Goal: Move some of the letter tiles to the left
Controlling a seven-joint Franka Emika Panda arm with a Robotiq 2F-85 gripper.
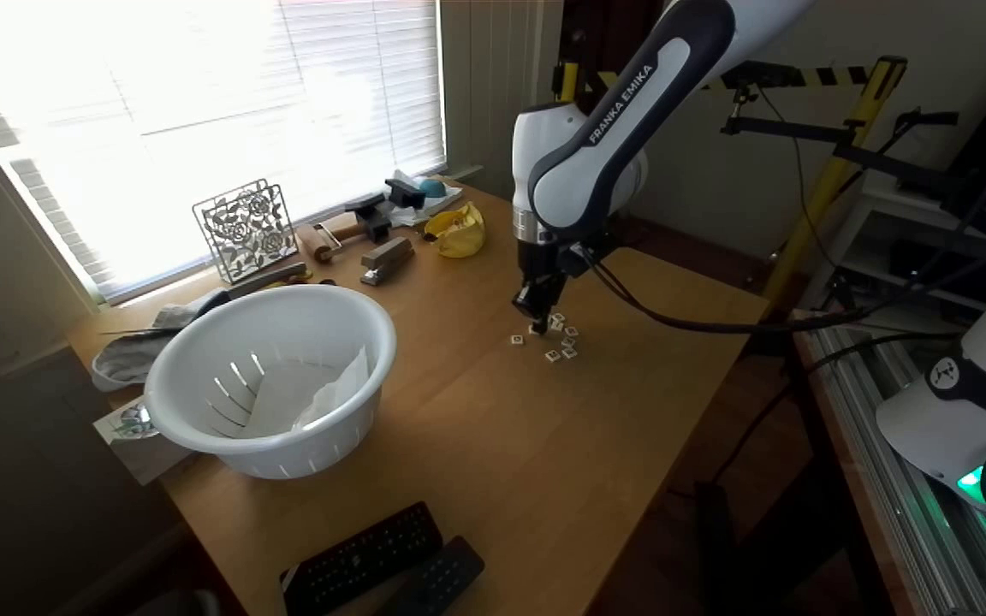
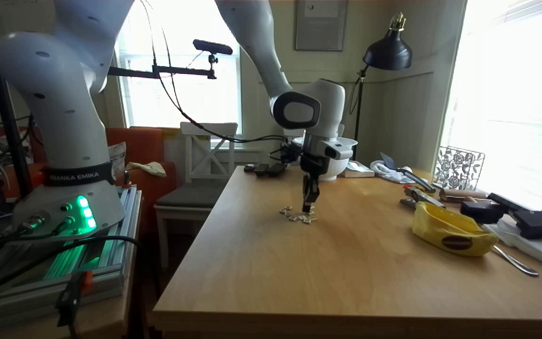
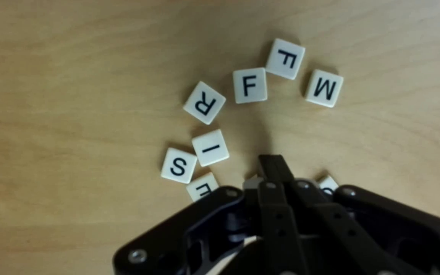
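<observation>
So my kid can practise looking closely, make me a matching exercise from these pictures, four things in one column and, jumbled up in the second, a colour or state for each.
Column one:
1. letter tiles
2. bowl
3. lamp
4. gripper

Column two:
A. black, gold-coloured at the top
B. shut, pointing down
C. whitish, loosely grouped
D. white, with slots

Right pairs: 1-C, 2-D, 3-A, 4-B.
</observation>
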